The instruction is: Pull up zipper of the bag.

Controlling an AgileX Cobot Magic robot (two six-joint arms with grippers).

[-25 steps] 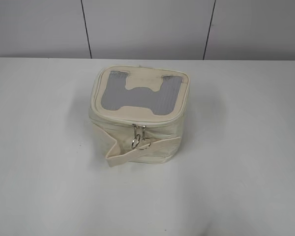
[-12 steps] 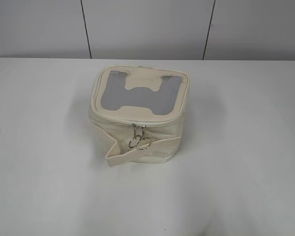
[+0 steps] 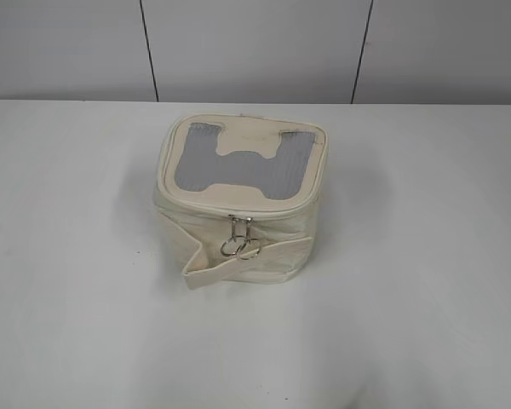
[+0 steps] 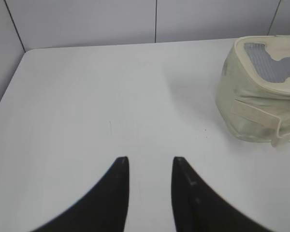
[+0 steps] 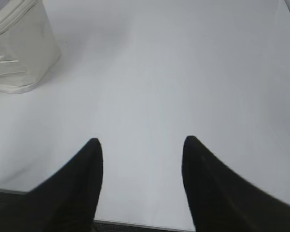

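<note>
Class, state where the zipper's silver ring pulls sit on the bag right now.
In the exterior view, the ring pulls hang at the middle of the bag's camera-facing side, just below the top panel's rim and just above the wide strap.

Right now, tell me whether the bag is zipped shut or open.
Looks shut: the bag's lid sits flat, no gap shows, and both ring pulls hang together at the front.

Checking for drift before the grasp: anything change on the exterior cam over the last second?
Nothing visibly changed. The bag sits in the same spot on the table, its ring pulls hang at the front as before, and no arm has entered the exterior view.
</note>
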